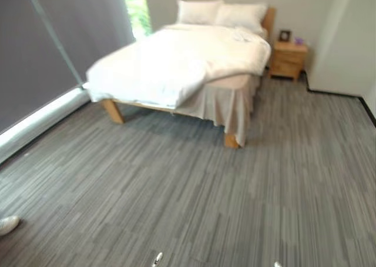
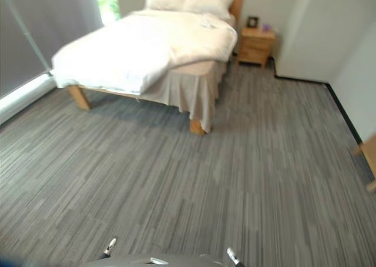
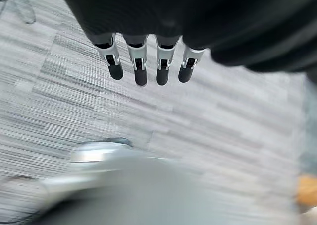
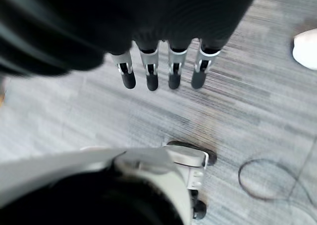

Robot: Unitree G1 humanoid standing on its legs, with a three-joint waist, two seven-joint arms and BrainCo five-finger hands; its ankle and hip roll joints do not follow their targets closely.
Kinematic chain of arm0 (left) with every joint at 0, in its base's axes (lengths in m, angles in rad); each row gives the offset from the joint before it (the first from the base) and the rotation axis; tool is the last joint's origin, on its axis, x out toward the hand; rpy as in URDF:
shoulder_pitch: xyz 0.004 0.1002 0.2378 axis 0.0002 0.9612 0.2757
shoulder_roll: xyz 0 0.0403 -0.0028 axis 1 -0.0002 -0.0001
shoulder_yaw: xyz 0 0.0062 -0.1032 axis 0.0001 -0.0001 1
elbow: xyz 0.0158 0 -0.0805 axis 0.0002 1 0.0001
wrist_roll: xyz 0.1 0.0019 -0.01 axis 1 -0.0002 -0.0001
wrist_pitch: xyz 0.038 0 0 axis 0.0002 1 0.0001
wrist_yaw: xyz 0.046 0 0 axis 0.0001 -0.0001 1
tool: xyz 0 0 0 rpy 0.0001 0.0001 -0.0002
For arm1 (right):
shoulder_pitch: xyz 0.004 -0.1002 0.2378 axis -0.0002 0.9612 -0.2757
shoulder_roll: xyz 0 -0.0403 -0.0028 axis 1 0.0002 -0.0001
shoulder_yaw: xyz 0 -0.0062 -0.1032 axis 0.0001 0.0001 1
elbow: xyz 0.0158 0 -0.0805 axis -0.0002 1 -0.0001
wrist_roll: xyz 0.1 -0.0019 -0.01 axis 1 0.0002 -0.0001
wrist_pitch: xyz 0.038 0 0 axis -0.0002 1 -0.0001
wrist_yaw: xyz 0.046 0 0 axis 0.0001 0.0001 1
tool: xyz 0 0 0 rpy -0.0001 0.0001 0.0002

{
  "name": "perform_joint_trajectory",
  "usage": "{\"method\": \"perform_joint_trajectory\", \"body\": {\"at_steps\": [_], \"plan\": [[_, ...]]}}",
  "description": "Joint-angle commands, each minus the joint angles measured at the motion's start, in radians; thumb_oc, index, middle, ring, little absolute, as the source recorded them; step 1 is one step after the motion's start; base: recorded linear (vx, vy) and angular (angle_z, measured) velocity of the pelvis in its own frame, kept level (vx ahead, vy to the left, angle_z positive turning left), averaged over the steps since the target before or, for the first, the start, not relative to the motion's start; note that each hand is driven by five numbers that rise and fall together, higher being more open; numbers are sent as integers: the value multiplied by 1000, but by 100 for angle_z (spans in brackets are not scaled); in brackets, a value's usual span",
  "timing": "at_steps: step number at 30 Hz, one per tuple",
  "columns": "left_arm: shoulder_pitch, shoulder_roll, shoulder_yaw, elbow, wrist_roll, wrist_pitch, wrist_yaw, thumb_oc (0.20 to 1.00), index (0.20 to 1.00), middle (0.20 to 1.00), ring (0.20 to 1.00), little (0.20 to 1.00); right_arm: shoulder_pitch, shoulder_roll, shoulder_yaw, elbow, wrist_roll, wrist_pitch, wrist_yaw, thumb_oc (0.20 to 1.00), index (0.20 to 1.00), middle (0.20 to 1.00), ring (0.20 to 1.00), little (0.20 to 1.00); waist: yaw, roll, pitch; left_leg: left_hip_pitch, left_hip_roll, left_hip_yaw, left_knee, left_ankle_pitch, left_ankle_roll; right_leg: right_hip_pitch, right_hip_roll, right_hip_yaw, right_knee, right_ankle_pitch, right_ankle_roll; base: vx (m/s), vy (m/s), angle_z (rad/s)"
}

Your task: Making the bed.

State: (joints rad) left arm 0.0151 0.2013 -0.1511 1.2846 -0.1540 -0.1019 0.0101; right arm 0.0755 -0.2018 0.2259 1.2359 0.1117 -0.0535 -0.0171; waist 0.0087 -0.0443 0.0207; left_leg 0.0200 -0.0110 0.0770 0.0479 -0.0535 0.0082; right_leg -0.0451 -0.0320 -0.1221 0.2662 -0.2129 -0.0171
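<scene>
- Left eye view: bed (image 1: 194,73) sits far across the room, well apart from the robot. Light wooden frame, blocky legs. White duvet (image 1: 176,58) lies puffy and rumpled, skewed toward the window side, one corner hanging over the foot end. Beige bed skirt (image 1: 226,102) exposed at the near corner, hanging in soft folds. Two plump white pillows (image 1: 220,13) against the headboard.
- Wooden nightstand (image 1: 288,58) just beside the bed, small dark frame on top.
- Floor (image 1: 188,196): grey striped carpet tiles. A person's white shoe (image 1: 8,224) at the lower left edge.
- Right eye view: same layout; grey roller blind (image 2: 35,26) covers the window wall.
- Left wrist view: left hand (image 3: 147,66) hangs over carpet, fingers straight, side by side, holding nothing.
- Right wrist view: right hand (image 4: 161,69) likewise, fingers straight, slightly spread, empty.
</scene>
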Motion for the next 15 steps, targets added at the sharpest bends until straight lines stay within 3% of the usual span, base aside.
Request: {"method": "perform_joint_trajectory", "body": {"at_steps": [1,4,10,11,14,15], "plan": [[-118,-55,-13,31,16,-40,19,1000,1000,1000,1000,1000,-123,-9,33,22,17,-38,-5,1000,1000,1000,1000,1000,-2,-19,54,68,30,-24,-86,73,-45,211,-62,-73,-332,192,112,10,2,-5],[-121,-51,-19,38,40,-37,34,1000,1000,1000,1000,1000,-139,3,61,20,-14,-35,-10,1000,1000,1000,1000,1000,7,-20,51,73,29,-28,-88,70,-43,217,-63,-76,-335,191,114,15,11,2],[-129,-59,-11,106,42,6,15,1000,1000,1000,1000,1000,-146,-12,15,-28,117,-43,21,1000,1000,1000,1000,1000,-15,-3,43,99,31,-3,-106,65,-41,220,-62,-56,-340,193,119,41,46,-2],[-160,-41,-33,40,41,-8,34,1000,1000,1000,1000,1000,-176,-46,-50,-69,218,-57,16,1000,1000,1000,1000,1000,-28,9,40,107,32,7,-113,62,-40,215,-63,-47,-337,194,123,45,58,-26],[-157,-15,-16,-86,-68,-29,35,1000,1000,1000,1000,1000,-169,-75,-86,-182,265,-77,-3,1000,1000,1000,1000,1000,-28,14,44,106,30,5,-114,61,-39,212,-66,-46,-335,195,125,21,48,-21],[-123,24,-22,-293,-141,-31,22,1000,1000,1000,1000,1000,-140,-102,-134,-334,295,-80,-23,1000,1000,1000,1000,1000,-25,14,48,106,30,1,-114,61,-38,212,-67,-50,-335,196,126,0,0,0]]}}
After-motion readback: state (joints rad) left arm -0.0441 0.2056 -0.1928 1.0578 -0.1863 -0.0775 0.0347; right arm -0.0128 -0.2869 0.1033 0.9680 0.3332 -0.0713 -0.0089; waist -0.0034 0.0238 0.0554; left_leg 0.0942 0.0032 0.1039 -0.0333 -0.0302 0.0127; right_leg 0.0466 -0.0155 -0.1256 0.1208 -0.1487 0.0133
